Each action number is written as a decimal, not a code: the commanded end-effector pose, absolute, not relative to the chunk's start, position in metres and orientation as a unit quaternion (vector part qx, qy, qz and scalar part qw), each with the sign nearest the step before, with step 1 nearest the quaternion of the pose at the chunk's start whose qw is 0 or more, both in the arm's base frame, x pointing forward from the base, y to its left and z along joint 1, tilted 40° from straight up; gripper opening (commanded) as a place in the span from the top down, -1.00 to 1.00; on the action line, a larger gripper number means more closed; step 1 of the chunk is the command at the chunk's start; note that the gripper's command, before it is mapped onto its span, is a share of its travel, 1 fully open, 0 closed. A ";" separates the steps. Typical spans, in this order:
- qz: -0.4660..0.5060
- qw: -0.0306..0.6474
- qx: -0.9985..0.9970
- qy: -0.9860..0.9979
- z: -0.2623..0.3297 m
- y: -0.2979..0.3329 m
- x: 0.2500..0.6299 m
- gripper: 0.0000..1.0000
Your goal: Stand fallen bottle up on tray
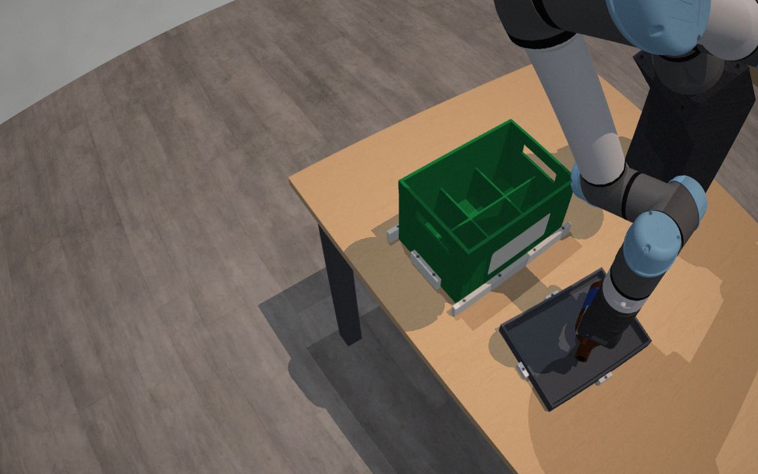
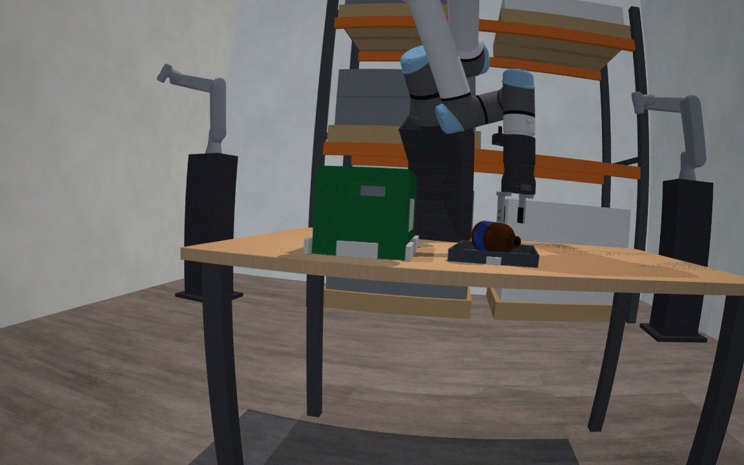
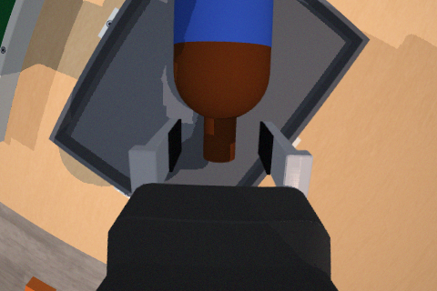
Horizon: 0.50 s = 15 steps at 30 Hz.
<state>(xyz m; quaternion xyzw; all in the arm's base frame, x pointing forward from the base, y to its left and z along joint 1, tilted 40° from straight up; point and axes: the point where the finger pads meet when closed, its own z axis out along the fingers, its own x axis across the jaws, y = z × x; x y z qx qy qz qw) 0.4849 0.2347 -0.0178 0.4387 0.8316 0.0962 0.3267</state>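
Wrist view, tool (image 3: 218,147) wide open and empty above bottle (image 3: 222,39) neck, bottle lying in tray (image 3: 91,109).

- The table (image 1: 370,170) is seen by the top view from high above and off one corner, tilted down, with much floor included.
- The exterior view is set low, near table height, well back, facing the shelf rack (image 2: 320,115) behind.
- The wrist view is aimed straight down, close over the tray (image 3: 340,25).
- The tray and crate (image 1: 476,259) are shared by all three views.
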 end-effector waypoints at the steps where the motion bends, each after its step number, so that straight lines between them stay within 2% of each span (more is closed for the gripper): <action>1: 0.099 0.329 0.438 0.831 -0.025 0.234 0.495 -1.00; 15: 0.099 0.329 0.438 0.831 -0.027 0.234 0.496 -1.00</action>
